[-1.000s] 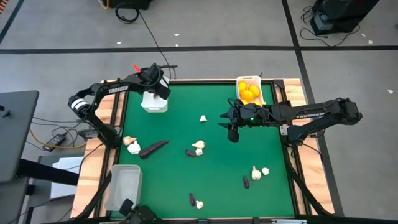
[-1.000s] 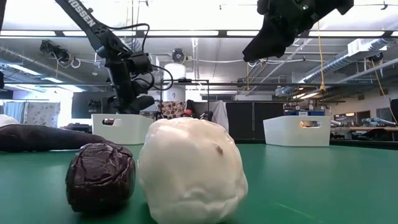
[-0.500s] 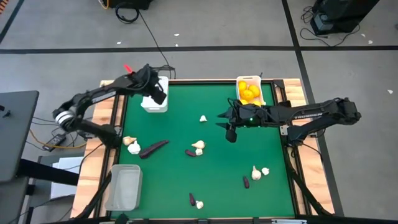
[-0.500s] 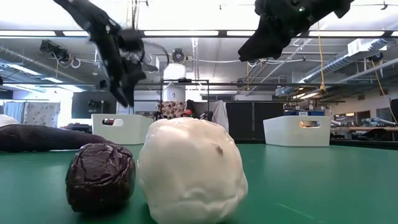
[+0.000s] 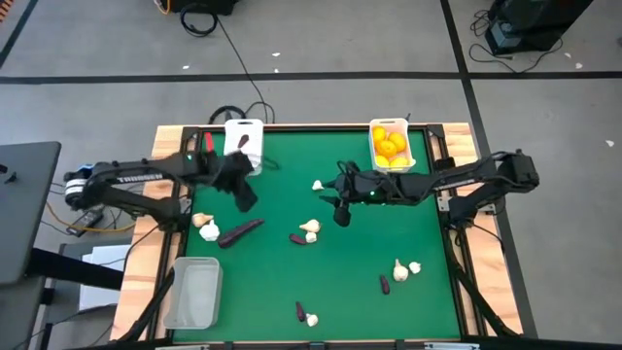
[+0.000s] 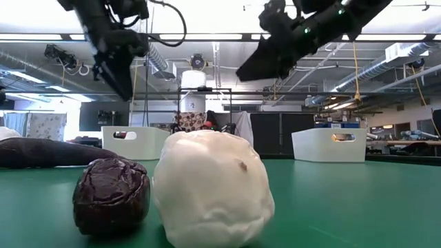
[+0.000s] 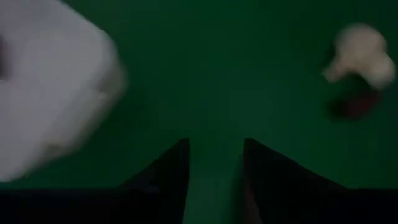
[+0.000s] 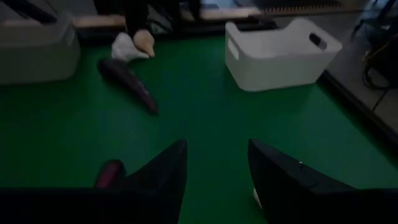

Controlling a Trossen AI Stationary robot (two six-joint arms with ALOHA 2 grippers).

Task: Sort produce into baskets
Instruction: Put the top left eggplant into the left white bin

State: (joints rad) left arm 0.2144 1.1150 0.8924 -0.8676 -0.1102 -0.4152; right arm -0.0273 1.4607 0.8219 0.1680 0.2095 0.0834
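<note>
Several pieces of produce lie loose on the green table mat [image 5: 292, 282]: whitish knobbly garlic bulbs, one at far centre [image 5: 317, 185], one at the left edge [image 5: 208, 230], a pair at right [image 5: 406, 266]; and dark purple elongated eggplants, the longest [image 5: 240, 231] lying at left just beside that left-edge bulb, with smaller ones at centre [image 5: 298, 237] and near right [image 5: 385, 284]. Garlic looks light, papery and firm, so a pinch across the fat middle should hold; too hard a squeeze could crush the skin. Eggplant skin looks glossy and likely slippery, so the long one is best taken across its mid-length. Round yellow and orange citrus fruits [image 5: 390, 144] already fill the opaque white rectangular bin [image 5: 372, 129] at far right. Another opaque white bin [image 5: 243, 133] sits at far left, and the clear translucent bin [image 5: 193, 291] waits at near left. Left gripper [image 5: 243, 193] hangs over the mat near the long eggplant, fingers [image 7: 168, 168] parted and empty. Right gripper [image 5: 339, 211] hovers above centre, close to the far garlic bulb, its fingers [image 8: 165, 168] partly open, nothing between them.
</note>
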